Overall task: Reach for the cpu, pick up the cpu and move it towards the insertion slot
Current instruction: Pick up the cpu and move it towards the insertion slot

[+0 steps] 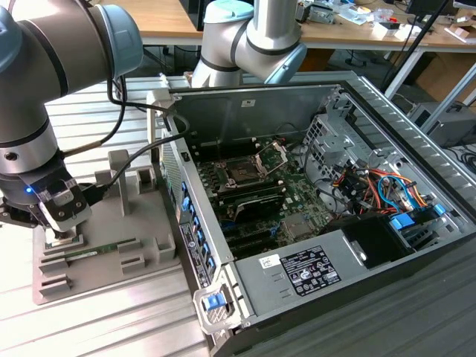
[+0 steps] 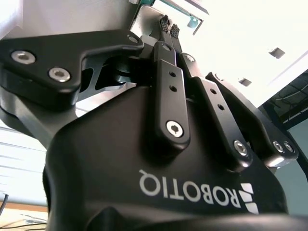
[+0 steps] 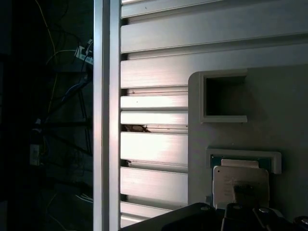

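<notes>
The cpu [image 3: 240, 179], a silvery square chip with a pale rim, lies flat in a recess of the grey plastic tray [image 3: 288, 115]. My gripper [image 3: 244, 191] hangs right over the chip's near part, and its dark tip overlaps the chip. In the second wrist view the gripper [image 2: 170, 26] has its ribbed pads pressed close together, shut, with nothing seen between them. In the exterior view the gripper [image 1: 64, 232] is low over the tray [image 1: 141, 264] at the exterior view's left. The insertion slot [image 1: 244, 172] sits on the motherboard inside the open computer case, its metal bracket [image 1: 272, 155] swung up.
A long green memory stick [image 1: 100, 250] lies in the tray beside the gripper. An empty square recess [image 3: 224, 96] is beyond the chip. The tray rests on a slatted aluminium table [image 3: 154, 149]. The case wall [image 1: 195, 223] stands between tray and motherboard. Cables [image 1: 364, 182] and a power supply [image 1: 309, 269] fill the case.
</notes>
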